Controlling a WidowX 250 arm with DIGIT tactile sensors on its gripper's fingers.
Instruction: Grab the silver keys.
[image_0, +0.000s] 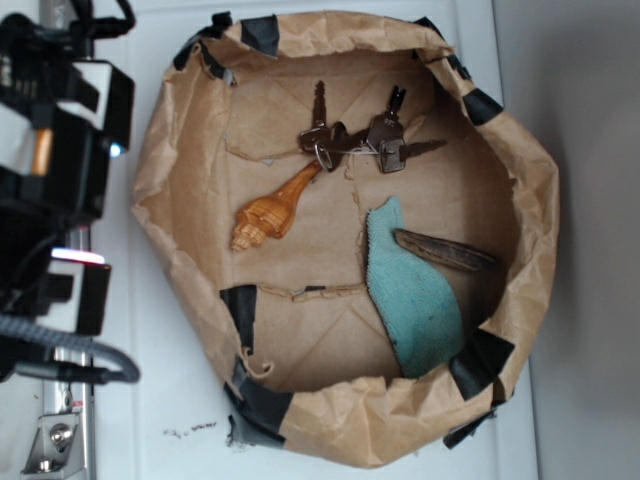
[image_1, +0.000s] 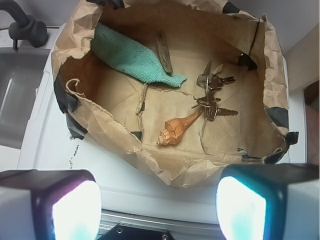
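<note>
Clearly we hold our gripper (image_1: 159, 200) spread wide and empty above the desk (image_1: 50, 150), outside the brown paper nest (image_1: 165, 172), so the whole interior reads at once. Inside lie the silver keys (image_1: 212, 95), blades splayed on the paper floor, just beside the tip of the conch shell (image_1: 177, 129) and near the teal cloth (image_1: 132, 57).

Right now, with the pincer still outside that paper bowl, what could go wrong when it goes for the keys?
1. The silver keys lie splayed on a ring; the pincer might pinch one blade and let the bunch swing or slip.
2. The shell's thin tip sits right against the keys, so it could get nudged or grabbed too.
3. The crumpled paper wall stands between the pincer and the keys; a low approach might snag it.
</note>
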